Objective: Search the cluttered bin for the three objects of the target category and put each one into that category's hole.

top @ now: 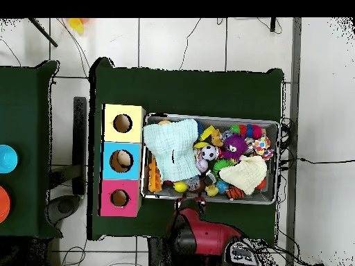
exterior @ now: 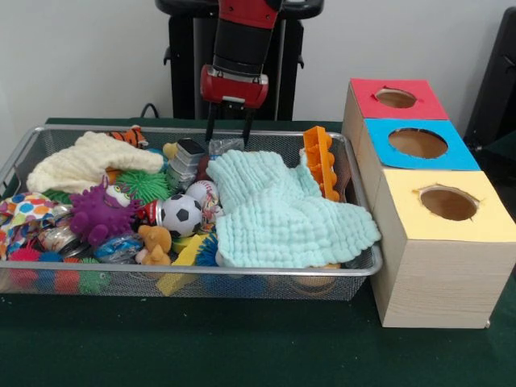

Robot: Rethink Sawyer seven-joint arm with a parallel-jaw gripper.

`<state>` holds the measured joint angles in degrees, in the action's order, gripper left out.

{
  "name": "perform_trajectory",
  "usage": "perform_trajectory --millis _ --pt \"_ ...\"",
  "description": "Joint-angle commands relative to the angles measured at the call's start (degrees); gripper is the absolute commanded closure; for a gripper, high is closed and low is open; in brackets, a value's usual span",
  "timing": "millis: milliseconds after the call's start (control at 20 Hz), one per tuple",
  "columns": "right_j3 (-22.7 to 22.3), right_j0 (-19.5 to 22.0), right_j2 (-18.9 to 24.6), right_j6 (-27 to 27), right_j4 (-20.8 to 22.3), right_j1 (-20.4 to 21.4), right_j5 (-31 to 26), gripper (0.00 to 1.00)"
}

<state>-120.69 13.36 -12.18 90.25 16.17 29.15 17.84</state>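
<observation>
The wire mesh bin (exterior: 242, 273) stands on the green table, full of toys and cloths; it also shows in the overhead view (top: 276, 159). The blue-topped box's round hole (exterior: 418, 143) is to the bin's right, between the red and yellow tops; it also shows in the overhead view (top: 120, 161). My gripper (exterior: 229, 139) hangs over the bin's far edge near the middle, open and empty, its fingertips just above the clutter. In the overhead view the gripper (top: 186, 201) is at the bin's bottom rim.
A mint green cloth (exterior: 282, 210) covers the bin's right half. A cream cloth (exterior: 89, 161) lies at the far left. A soccer ball (exterior: 181, 214), a purple monster toy (exterior: 101, 214), a green spiky ball (exterior: 145, 185) and an orange toy (exterior: 320, 161) lie among them.
</observation>
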Motion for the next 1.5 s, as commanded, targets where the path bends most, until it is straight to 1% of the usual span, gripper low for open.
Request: perform_trajectory --millis 50,300,450,700,750,850,1200,1300,1500 --pt "1.17 2.56 0.28 10.64 2.17 -10.11 7.38 0.00" --pt "2.42 3.49 -0.34 9.37 1.78 -12.57 9.97 0.00" --pt "3.06 4.10 0.04 8.72 1.84 -13.58 10.51 0.00" --pt "3.04 4.39 0.59 8.70 1.85 -14.17 11.29 0.00" --pt "2.98 4.55 0.73 9.00 2.12 -14.26 12.31 0.00" --pt "3.04 3.50 -0.01 9.04 1.83 -14.36 14.80 0.00" --pt "2.31 1.21 -0.18 10.09 0.63 -14.07 19.37 0.00" --pt "2.35 0.44 0.01 10.23 0.21 -13.93 19.82 0.00" --pt "1.75 -0.85 0.43 10.73 -0.87 -12.93 18.74 0.00"
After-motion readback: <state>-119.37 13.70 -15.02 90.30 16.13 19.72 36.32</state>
